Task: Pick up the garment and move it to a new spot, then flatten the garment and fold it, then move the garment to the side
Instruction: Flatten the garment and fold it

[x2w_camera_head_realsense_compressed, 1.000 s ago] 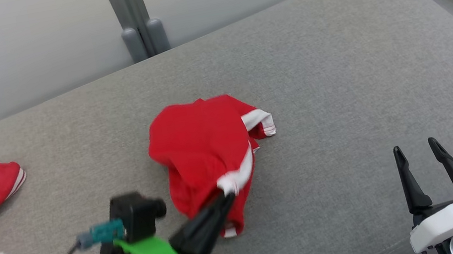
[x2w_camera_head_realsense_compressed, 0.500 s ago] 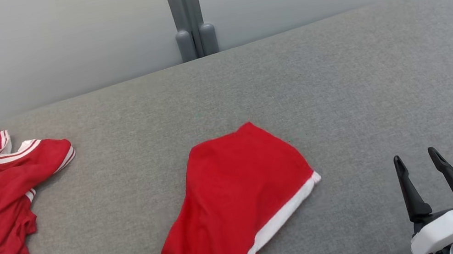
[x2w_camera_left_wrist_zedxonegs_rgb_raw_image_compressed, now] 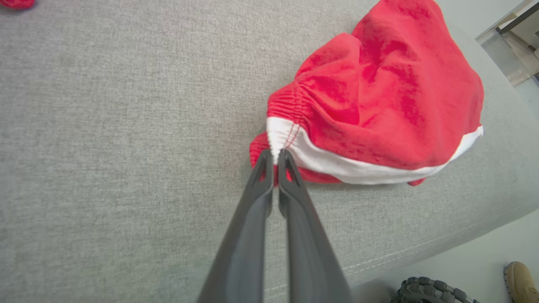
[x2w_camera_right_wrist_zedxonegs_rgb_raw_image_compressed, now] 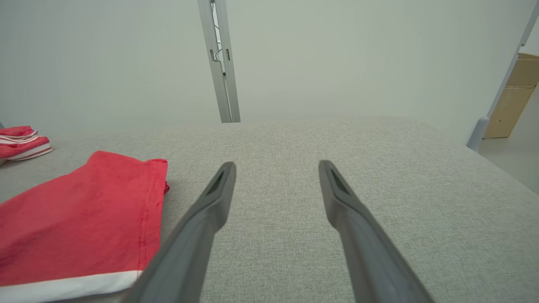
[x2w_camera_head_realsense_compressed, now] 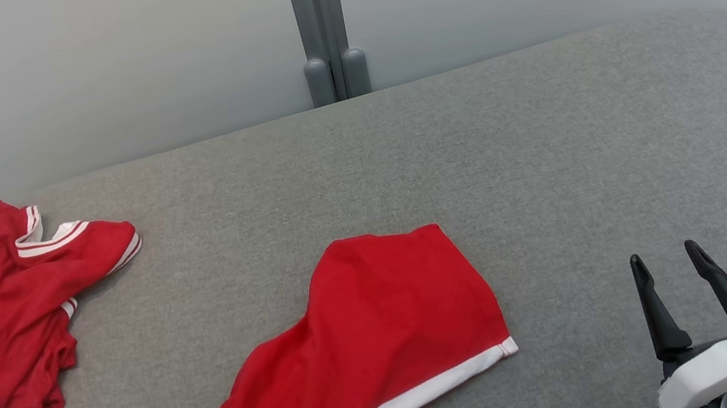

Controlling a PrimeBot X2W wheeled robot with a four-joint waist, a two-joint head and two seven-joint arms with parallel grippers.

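grey fabric cushion (x2w_camera_head_realsense_compressed: 548,149), pale wall panels (x2w_camera_head_realsense_compressed: 86,73) behind, grey metal post (x2w_camera_head_realsense_compressed: 321,17) at the panel joint, cardboard box (x2w_camera_right_wrist_zedxonegs_rgb_raw_image_compressed: 511,101) off right, pale floor (x2w_camera_left_wrist_zedxonegs_rgb_raw_image_compressed: 459,256), flat even light

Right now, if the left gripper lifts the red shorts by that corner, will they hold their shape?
Probably not: the red shorts lie creased and draped, so they should hang limp from the left gripper. They look thin, so likely light. Pushed across the grey cushion, they would probably bunch up.
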